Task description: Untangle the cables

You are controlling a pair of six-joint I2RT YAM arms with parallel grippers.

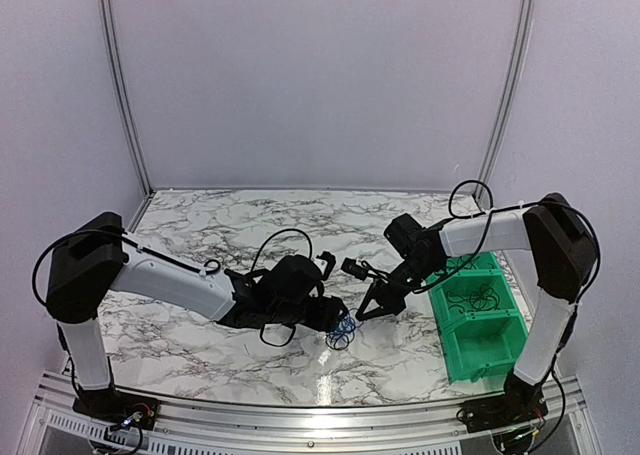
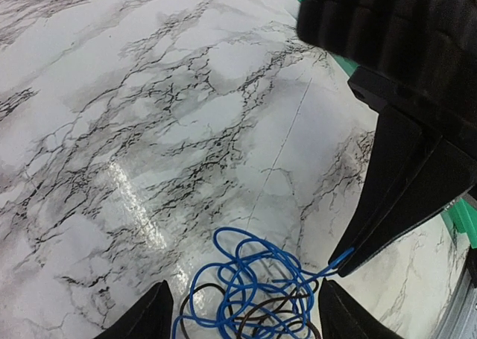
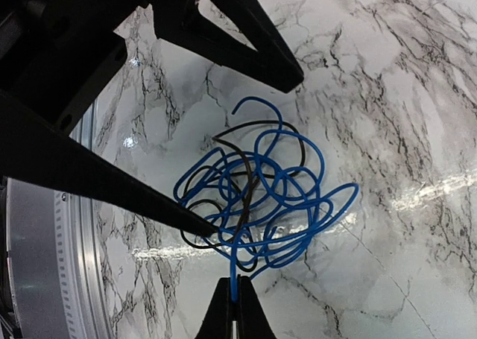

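Observation:
The cables [image 1: 342, 332] lie on the marble table as a small tangle of blue and dark strands. My right gripper [image 3: 235, 293] is shut on one blue strand that leads out of the tangle [image 3: 261, 194]. From above, it [image 1: 366, 312] reaches down just right of the tangle. My left gripper [image 2: 246, 315] is open, with its fingertips [image 2: 153, 317] on either side of the tangle [image 2: 253, 294] and low over it. In the left wrist view the right gripper's black finger [image 2: 402, 197] pinches the blue end at its tip.
A green bin [image 1: 495, 350] with three compartments stands at the right, and thin dark wires lie in the middle and far ones. A metal rail [image 1: 300, 415] runs along the near edge. White walls enclose the table.

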